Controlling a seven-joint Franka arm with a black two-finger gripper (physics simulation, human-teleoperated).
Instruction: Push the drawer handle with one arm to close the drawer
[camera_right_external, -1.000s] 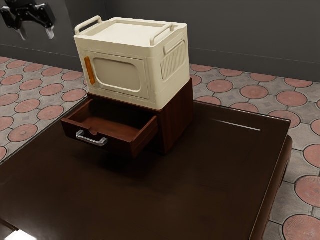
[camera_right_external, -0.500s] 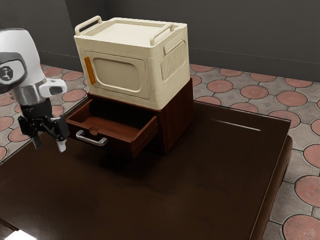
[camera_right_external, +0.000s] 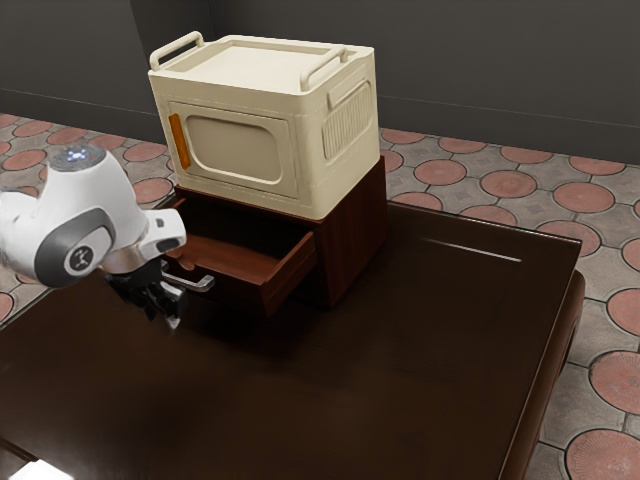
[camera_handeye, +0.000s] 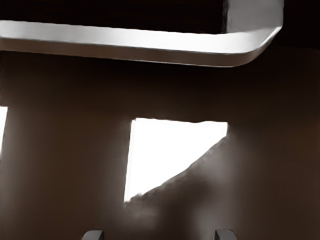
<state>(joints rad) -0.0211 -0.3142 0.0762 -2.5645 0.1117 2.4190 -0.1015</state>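
The arm (camera_right_external: 112, 205) is glossy white and rounded, with a dark grey oval cap (camera_right_external: 76, 247) bearing a pale logo (camera_right_external: 80, 260), a grey disc (camera_right_external: 79, 157) dotted bluish white, and a black, angular gripper (camera_right_external: 163, 320) with grey fingertips (camera_right_external: 174, 324).

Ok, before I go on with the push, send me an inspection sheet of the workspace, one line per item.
Surface: dark, glossy table with bright glare patches.
Job's things: drawer open, pulled out of the cabinet; metal handle on its front.
Clutter: cream box upright on the cabinet, its door shut.
Gripper: the gripper is open, fingertips apart, close to the handle and not gripping it; whether it touches the handle, cannot tell.
Cables: nothing seen.
Surroundings: dark grey walls; floor of grey tiles with round reddish insets.
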